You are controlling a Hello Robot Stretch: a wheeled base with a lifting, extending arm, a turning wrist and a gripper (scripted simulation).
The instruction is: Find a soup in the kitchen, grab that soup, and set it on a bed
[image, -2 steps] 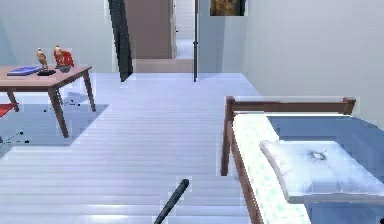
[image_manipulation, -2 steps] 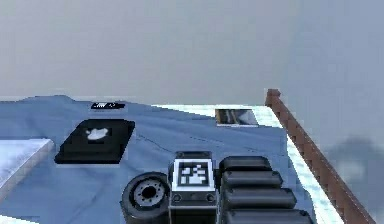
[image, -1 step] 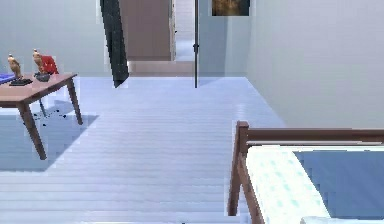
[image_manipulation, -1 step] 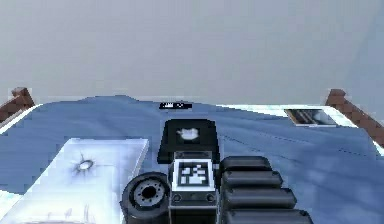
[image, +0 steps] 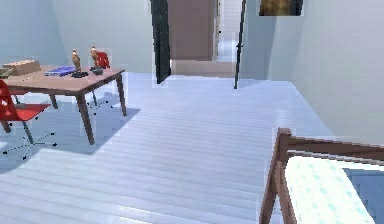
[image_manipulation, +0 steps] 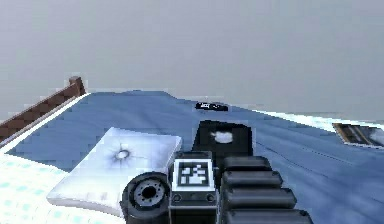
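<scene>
In the arm side view a bed with a blue cover point(image_manipulation: 150, 115) spreads across the picture, and a white pillow point(image_manipulation: 120, 165) lies on it at the lower left. The arm's dark bar point(image_manipulation: 250, 190) rises from the bottom edge, with a white marked square point(image_manipulation: 192, 175) at its end. Left of that square sits the gripper's dark body point(image_manipulation: 148, 195), low over the pillow and cover. I cannot tell whether it holds anything. The bed's wooden end frame point(image: 283, 165) and light mattress point(image: 325, 190) also stand at the forward view's lower right.
On the bed lie a flat black device point(image_manipulation: 225, 137), a small dark item point(image_manipulation: 211, 105) and a book point(image_manipulation: 357, 134). The forward view shows a wooden desk point(image: 75, 85) with small statues, a red chair point(image: 20, 110), an open dark door point(image: 160, 40) and broad bare floor.
</scene>
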